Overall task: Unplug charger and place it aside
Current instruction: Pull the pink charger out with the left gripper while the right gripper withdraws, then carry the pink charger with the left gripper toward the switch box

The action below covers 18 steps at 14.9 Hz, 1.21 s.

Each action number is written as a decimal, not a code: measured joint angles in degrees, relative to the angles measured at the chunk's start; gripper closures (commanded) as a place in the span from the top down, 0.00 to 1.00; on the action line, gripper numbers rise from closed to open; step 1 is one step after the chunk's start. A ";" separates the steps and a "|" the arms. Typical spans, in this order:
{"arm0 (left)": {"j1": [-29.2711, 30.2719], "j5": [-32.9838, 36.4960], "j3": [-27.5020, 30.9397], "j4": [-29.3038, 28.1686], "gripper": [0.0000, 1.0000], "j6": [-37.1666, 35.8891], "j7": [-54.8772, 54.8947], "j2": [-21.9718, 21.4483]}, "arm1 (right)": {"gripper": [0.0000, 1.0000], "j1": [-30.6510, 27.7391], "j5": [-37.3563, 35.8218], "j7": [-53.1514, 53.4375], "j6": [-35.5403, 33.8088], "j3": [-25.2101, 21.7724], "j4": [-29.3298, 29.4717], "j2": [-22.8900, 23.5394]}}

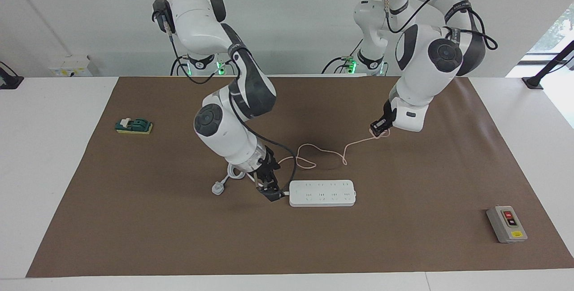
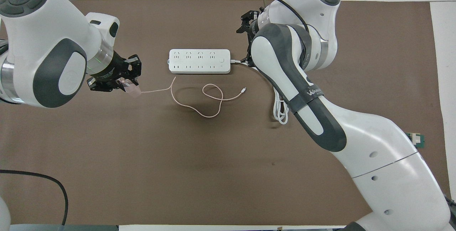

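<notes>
My left claw (image 2: pixel 123 81) is clamped on the small pale pink cube-shaped charger (image 2: pixel 132 89), held well clear of the brown mat (image 1: pixel 403 183), toward the left arm's end of the table; the charger is out of the strip, not yet set down.

From the claw the thin pink cable (image 2: pixel 199 108) runs toward the table's middle, sagging onto the mat in loose loops, its free tip lying near the strip's corded end.

The flat white plastic power strip (image 2: pixel 199 61) lies apart from my left claw, sockets bare.

My right claw (image 1: pixel 271 191) is moving above the strip's corded end, well clear of the table; whether its fingers grip anything, I cannot tell.

Risks, as I judge them: carry the charger farther off and the cable pulls taut; its loops could drag across the mat, catch the strip's edge or the right arm, and tug the charger askew in my grip; letting go while raised may let the cube tumble.

The grey switch box (image 1: pixel 506 224) and the green clamp on a yellow pad (image 1: pixel 133 126) lie well apart from either claw; no concern.
</notes>
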 measured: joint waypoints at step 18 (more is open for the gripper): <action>1.61 -1.01 -0.22 0.00 0.00 -4.23 18.91 -0.49 | 1.00 -12.91 -19.96 -50.67 -25.07 -0.14 -1.78 -18.73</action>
